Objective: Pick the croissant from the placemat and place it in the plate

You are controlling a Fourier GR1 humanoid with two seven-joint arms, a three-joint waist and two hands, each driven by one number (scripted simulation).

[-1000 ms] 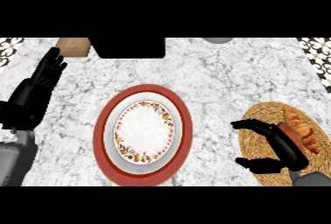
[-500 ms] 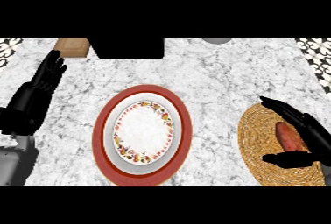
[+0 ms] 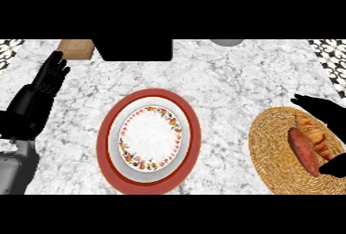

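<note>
A golden croissant (image 3: 320, 137) lies on the round woven placemat (image 3: 273, 155) at the right, next to a long reddish piece of food (image 3: 302, 151). My right hand (image 3: 319, 108) comes in from the right edge, open. Its fingers stretch above the croissant and its thumb (image 3: 335, 166) shows below it, neither curled round it. Most of the palm is out of frame. The plate (image 3: 150, 137), white with a floral rim, sits on a wider red plate (image 3: 108, 155) at the centre, with nothing on it. My left hand (image 3: 42, 89) rests open at the left edge, fingers up.
A small brown box (image 3: 76, 48) stands at the back left beside a large black block (image 3: 133, 49). A grey round object (image 3: 226, 42) shows at the back edge. Marble counter (image 3: 229, 91) stretches between the plate and the placemat.
My right hand has slid rightward toward the view's edge, uncovering more of the croissant and the reddish food. The left hand has stayed put.
</note>
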